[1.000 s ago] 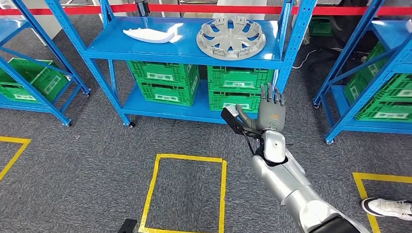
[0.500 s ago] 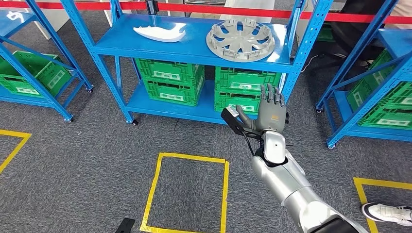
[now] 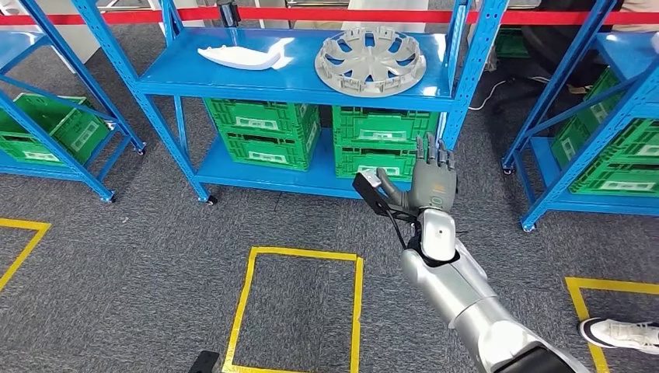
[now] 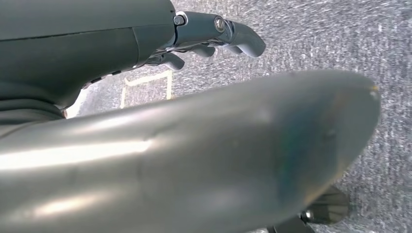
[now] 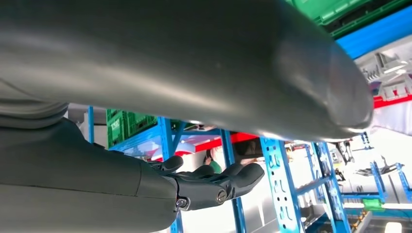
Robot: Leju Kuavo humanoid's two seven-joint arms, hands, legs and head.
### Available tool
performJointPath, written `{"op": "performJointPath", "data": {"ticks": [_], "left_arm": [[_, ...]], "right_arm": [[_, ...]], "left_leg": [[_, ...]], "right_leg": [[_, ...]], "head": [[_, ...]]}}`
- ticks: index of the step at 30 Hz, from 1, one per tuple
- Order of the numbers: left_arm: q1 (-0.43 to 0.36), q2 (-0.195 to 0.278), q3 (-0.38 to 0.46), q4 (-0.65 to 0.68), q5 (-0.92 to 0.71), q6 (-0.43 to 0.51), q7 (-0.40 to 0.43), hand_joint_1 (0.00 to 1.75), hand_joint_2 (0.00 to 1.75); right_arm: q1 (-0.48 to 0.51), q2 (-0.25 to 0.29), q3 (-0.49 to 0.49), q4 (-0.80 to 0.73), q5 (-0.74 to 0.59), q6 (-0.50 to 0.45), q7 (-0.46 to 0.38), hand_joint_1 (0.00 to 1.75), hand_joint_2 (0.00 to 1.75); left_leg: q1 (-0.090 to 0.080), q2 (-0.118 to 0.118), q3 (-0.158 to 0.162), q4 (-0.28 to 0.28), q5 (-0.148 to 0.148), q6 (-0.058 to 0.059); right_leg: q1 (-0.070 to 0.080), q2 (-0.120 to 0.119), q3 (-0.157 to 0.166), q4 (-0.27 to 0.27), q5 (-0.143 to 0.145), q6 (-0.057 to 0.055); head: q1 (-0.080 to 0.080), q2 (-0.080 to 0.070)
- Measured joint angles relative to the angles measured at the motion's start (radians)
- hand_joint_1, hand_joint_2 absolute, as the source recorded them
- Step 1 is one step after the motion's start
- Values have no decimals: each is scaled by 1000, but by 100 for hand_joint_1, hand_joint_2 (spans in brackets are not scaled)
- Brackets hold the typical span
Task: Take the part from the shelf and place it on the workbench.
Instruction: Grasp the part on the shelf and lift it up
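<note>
While the right hand (image 3: 432, 180) stands raised in front of the blue shelf (image 3: 295, 78), fingers straight, apart and holding nothing, the two parts lie well beyond it on the upper board. The grey wheel cover (image 3: 370, 59) sits at the board's right end, above and slightly left of the fingertips and well apart from them. The white part (image 3: 237, 56) lies near the board's left end, farther from the hand still. Which of the two is the task's part cannot be told.

From the head, the whole silver forearm rises from the lower right, with a small black camera block beside the thumb. The right wrist view looks along the arm's smooth metal shell and shows the right hand's dark fingers loosely extended against blue uprights and a red rail. The left wrist view shows the left hand (image 4: 214, 36) over speckled grey carpet, its dark fingers slightly bent with nothing in them, beside a strip of yellow tape (image 4: 145, 80).

The wheel cover is a round, spoked disc of matt grey plastic; the white part is long, flat and pointed at both ends. Ribbed green crates (image 3: 268, 128) fill the shelf's lower level. Yellow tape outlines a square (image 3: 299, 311) on the carpet.
</note>
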Motion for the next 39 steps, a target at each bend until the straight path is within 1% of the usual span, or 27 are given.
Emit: {"op": "performJointPath", "data": {"ticks": [1, 2, 4, 6, 7, 8, 10, 11, 12, 13, 14, 15, 16, 17, 18, 19, 20, 21, 22, 24, 25, 26, 28, 33, 36, 38, 39], "left_arm": [[-1, 0, 0, 0, 0, 0, 0, 0, 0], [-2, 0, 0, 0, 0, 0, 0, 0, 0], [-3, 1, 0, 0, 0, -1, 1, 0, 0], [-2, 1, 0, 0, -2, -1, 3, 0, 0], [-3, 2, 0, 0, -3, -1, 3, 0, 0], [-4, 2, 0, 0, -4, -2, 4, 0, 0], [-5, 3, 0, 0, -5, -2, 4, 0, 0], [-5, 2, 0, 0, -5, -2, 4, 0, 0], [-5, 2, 0, 0, -5, -2, 4, 0, 0], [-4, 2, 0, 0, -5, -2, 5, 0, 0], [-4, 1, 0, 0, -5, -2, 5, 0, 0], [-4, 1, 0, 0, -5, -2, 5, 0, 0], [-4, 1, 0, 0, -5, -2, 5, 0, 0], [-5, 2, 0, 0, -5, -2, 5, 0, 0], [-5, 2, 0, 0, -5, -2, 5, 0, 0], [-5, 2, 0, 0, -5, -2, 5, 0, 0], [-4, 2, 0, 0, -5, -2, 5, 0, 0], [-4, 2, 0, 0, -5, -2, 5, 0, 0], [-4, 2, 0, 0, -5, -2, 5, 0, 0], [-4, 2, 0, 0, -5, -3, 4, 0, 0], [-4, 3, 0, 0, -5, -3, 4, 0, 0], [-4, 3, 0, 0, -5, -3, 3, 0, 0], [-3, 3, 0, 0, -5, -3, 3, 0, 0], [-3, 2, 0, 0, -6, -3, 3, 0, 0], [-3, 2, 0, 0, -6, -3, 4, 0, 0], [-3, 2, 0, 0, -6, -3, 4, 0, 0], [-3, 2, 0, 0, -6, -3, 4, 0, 0]], "right_arm": [[-2, 1, 0, 0, 1, 1, 1, 0, 0], [-2, 3, 0, 0, 1, 2, 1, 0, 0], [-3, 5, 0, 0, 2, 7, 2, 0, 0], [-4, 7, 0, 0, 3, 10, 6, 0, 0], [-6, 7, 0, 0, 4, 11, 8, 0, 0], [-8, 7, 0, 0, 4, 12, 10, 0, 0], [-8, 7, 0, 0, 6, 15, 11, 0, 0], [-6, 7, 0, 0, 6, 16, 12, 0, 0], [-4, 7, 0, 0, 6, 17, 12, 0, 0], [-4, 7, 0, 0, 6, 17, 12, 0, 0], [-5, 7, 0, 0, 6, 17, 12, 0, 44], [-7, 7, 0, 0, 7, 17, 12, 0, 87], [-9, 7, 0, 0, 7, 17, 12, 0, 131], [-10, 8, 0, 0, 7, 17, 12, 0, 175], [-10, 8, 0, 0, 7, 16, 12, 0, 175], [-10, 9, 0, 0, 7, 16, 13, 0, 175], [-10, 9, 0, 0, 8, 15, 13, 0, 175], [-10, 9, 0, 0, 7, 15, 13, 0, 175], [-10, 9, 0, 0, 4, 15, 12, 0, 175], [-9, 9, -1, 0, -7, 15, 10, 0, 175], [-8, 9, -2, 0, -13, 15, 9, 0, 131], [-7, 9, -3, 0, -17, 14, 7, 0, 87], [-4, 9, -5, 0, -17, 13, 2, 0, 0], [-3, 9, -5, 0, -7, 12, 0, 0, 0], [-3, 9, -5, 0, -6, 13, 0, 0, 0], [-3, 9, -5, 0, -5, 14, 1, 0, 0], [-3, 9, -5, 0, -4, 15, 1, 0, 0]], "left_leg": [[-3, 0, 29, -59, 19, 7], [-6, 0, 48, -97, 27, 12], [-10, -1, 55, -117, 26, 20], [-5, 0, 60, -130, 35, 30], [-2, 1, 64, -138, 39, 36], [0, 2, 67, -143, 42, 41], [-1, 4, 66, -142, 42, 46], [-1, 4, 65, -140, 40, 48], [-1, 4, 64, -137, 39, 48], [0, 3, 64, -133, 36, 46], [1, 2, 64, -127, 32, 43], [3, 1, 62, -120, 28, 37], [1, 0, 59, -110, 22, 31], [0, -1, 56, -103, 18, 25], [-1, -1, 54, -100, 16, 19], [-3, -2, 53, -100, 17, 14], [-2, -2, 54, -103, 18, 10], [-2, -2, 54, -106, 19, 8], [-2, -2, 55, -109, 19, 10], [-4, -1, 55, -112, 20, 25], [-5, -1, 56, -114, 21, 32], [-5, -1, 56, -115, 22, 35], [-5, -1, 57, -117, 23, 34], [-5, -1, 57, -121, 27, 27], [-5, -1, 57, -121, 27, 26], [-4, -1, 60, -121, 27, 19], [-4, -1, 61, -122, 27, 13]], "right_leg": [[1, 1, 0, -1, 0, 3], [1, 1, 0, -3, 1, 8], [1, 1, 0, -10, 6, 20], [3, -1, 0, -8, 2, 31], [4, -2, -9, 11, -12, 35], [5, -3, -27, 53, -37, 37], [5, -3, -88, 181, -98, 41], [5, -3, -114, 235, -116, 43], [5, -4, -126, 258, -115, 44], [4, -4, -117, 237, -93, 45], [2, -4, -90, 182, -59, 46], [1, -5, -56, 114, -32, 46], [1, -4, -28, 56, -11, 43], [2, -3, -12, 22, -3, 39], [4, -1, -8, 11, -5, 32], [6, 1, -10, 11, -3, 25], [6, 1, -11, 11, -2, 18], [6, 2, -12, 10, -1, 14], [5, 2, -12, 8, 0, 11], [4, 3, -11, 7, 0, 10], [4, 3, -11, 7, 0, 10], [4, 3, -11, 7, 0, 9], [5, 3, -11, 7, -1, 7], [6, 3, -11, 8, -1, 6], [6, 3, -11, 8, -1, 6], [6, 3, -12, 8, -1, 6], [6, 3, -12, 8, -1, 6]], "head": [[0, 0], [0, 0], [0, 0], [1, 0], [3, 0], [4, 0], [7, 0], [8, 0], [9, 0], [10, 0], [11, 0], [12, 0], [13, 0], [13, 0], [13, 0], [11, 0], [10, 0], [10, 0], [8, 0], [5, 0], [4, 0], [4, 0], [4, 0], [4, 0], [4, 0], [4, 0], [4, 0]]}}
